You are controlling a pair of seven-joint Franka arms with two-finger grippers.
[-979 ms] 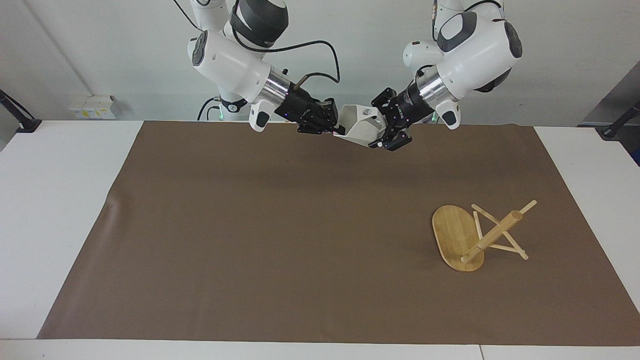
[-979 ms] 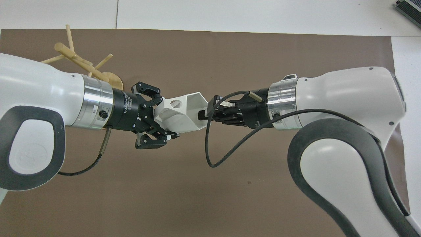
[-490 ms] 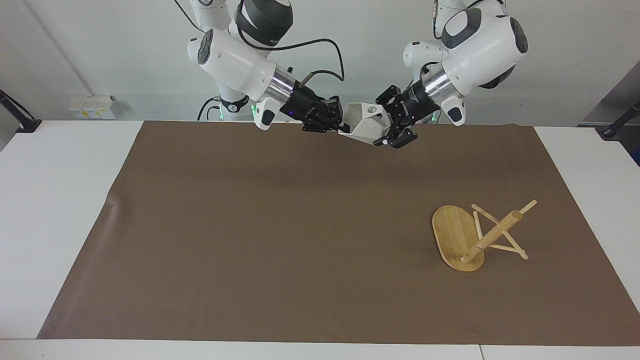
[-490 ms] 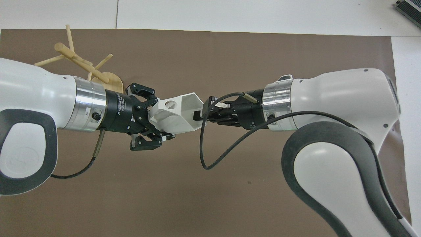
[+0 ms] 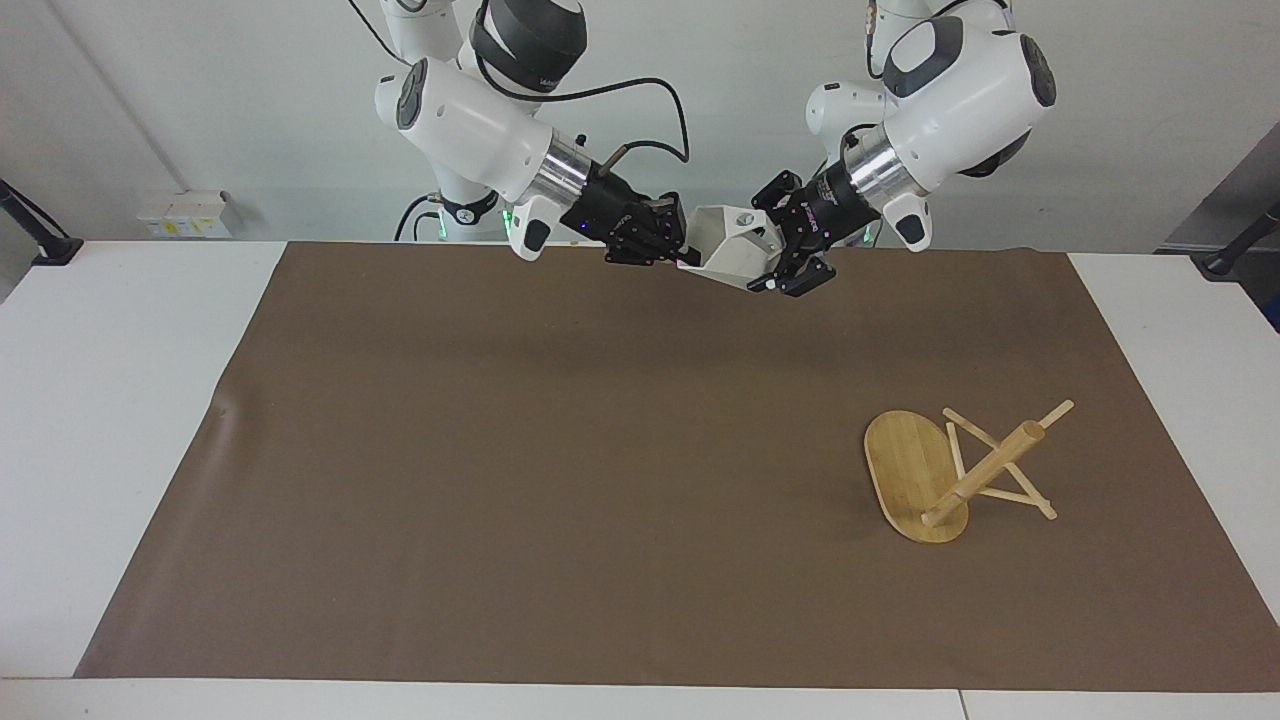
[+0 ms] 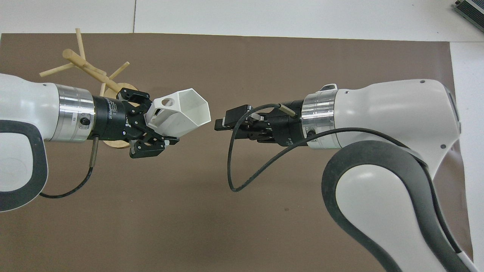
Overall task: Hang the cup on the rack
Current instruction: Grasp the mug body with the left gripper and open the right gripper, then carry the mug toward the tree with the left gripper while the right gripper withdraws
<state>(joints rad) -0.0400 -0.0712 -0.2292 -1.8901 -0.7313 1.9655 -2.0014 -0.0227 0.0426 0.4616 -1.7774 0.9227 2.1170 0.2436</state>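
Note:
The white faceted cup (image 6: 185,113) is held in the air over the middle of the brown mat, its hexagonal mouth turned toward the right gripper. My left gripper (image 6: 160,121) is shut on the cup's bottom and handle end; both also show in the facing view, the cup (image 5: 725,250) and the left gripper (image 5: 778,262). My right gripper (image 6: 221,121) is a short gap from the rim, open and empty; the facing view shows it (image 5: 672,245) close beside the rim. The bamboo rack (image 5: 960,470) lies tipped on its side toward the left arm's end, partly hidden under the left gripper in the overhead view (image 6: 81,62).
A brown mat (image 5: 500,450) covers most of the white table (image 5: 110,400). The right arm's black cable (image 6: 242,177) loops below its wrist.
My right gripper has let go of the cup's rim. My left gripper has drawn the cup away toward the left arm's end, opening a gap between cup and right gripper.

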